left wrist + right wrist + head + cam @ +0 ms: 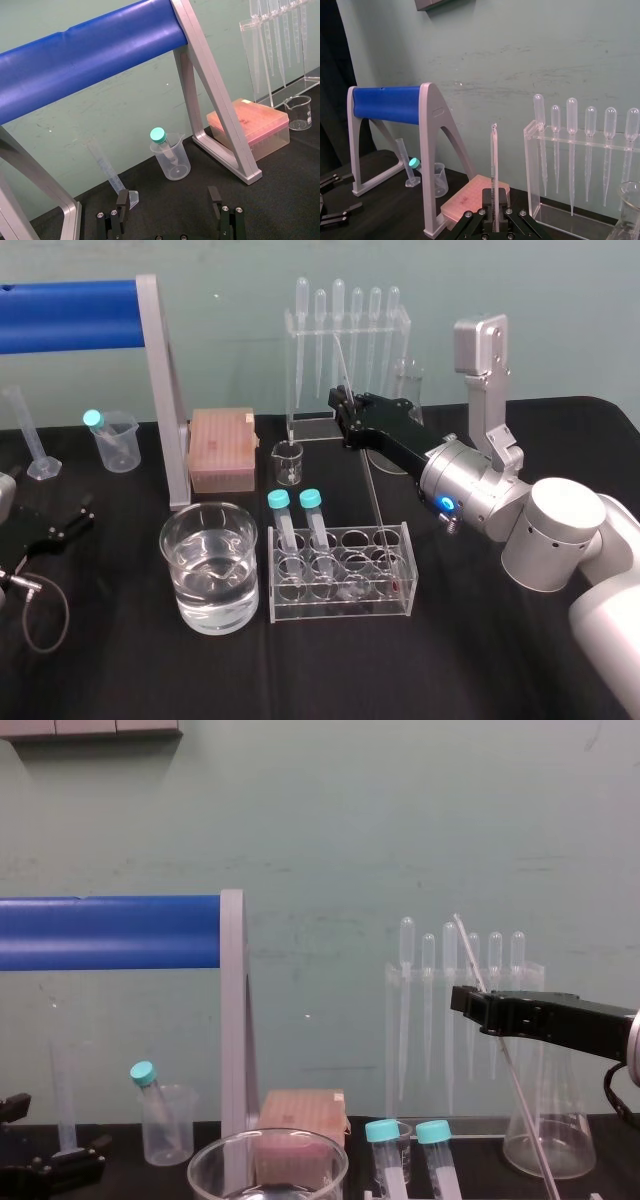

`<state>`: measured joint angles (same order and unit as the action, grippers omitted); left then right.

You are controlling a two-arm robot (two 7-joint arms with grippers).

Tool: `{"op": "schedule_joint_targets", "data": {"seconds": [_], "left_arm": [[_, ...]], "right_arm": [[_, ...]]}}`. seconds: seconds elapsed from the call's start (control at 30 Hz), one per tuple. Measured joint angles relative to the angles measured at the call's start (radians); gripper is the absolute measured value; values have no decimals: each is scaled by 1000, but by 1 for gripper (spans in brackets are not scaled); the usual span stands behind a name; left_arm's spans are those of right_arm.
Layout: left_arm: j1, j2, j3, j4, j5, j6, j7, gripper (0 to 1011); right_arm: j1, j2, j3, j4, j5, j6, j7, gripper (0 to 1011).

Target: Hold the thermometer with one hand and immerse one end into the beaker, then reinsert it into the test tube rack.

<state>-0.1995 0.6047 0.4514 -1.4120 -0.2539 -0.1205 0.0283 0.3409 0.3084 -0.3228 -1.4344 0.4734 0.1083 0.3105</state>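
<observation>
**Pinching a brittle glass rod**

Right gripper (347, 415) is clamped on the thermometer (373, 492) well up its length. The rod leans, its lower end down at the far-right hole of the test tube rack (340, 612) — seated or just clear, I cannot tell. The beaker (212, 618), part full of water, stands just left of the rack. I judge the rod light, stiff, slick and quick to snap, so a gentle hold on the upper stem suits — never the tip. Left gripper (168, 192) rests parked at the table's left, fingers apart. Counted: one thermometer, one beaker, one rack, three teal-capped tubes (279, 502), six pipettes (338, 310).
</observation>
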Motion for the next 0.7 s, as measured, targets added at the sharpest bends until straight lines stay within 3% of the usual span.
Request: {"op": "schedule_joint_targets", "data": {"seconds": [0.4, 0.7], "left_arm": [[0, 0, 0, 0, 0, 0, 0, 1008], [0, 0, 0, 0, 0, 0, 0, 1008]], "right_arm": [[-6, -1, 6, -6, 2, -11, 7, 56], [-28, 7, 34, -61, 47, -32, 30, 55]]}}
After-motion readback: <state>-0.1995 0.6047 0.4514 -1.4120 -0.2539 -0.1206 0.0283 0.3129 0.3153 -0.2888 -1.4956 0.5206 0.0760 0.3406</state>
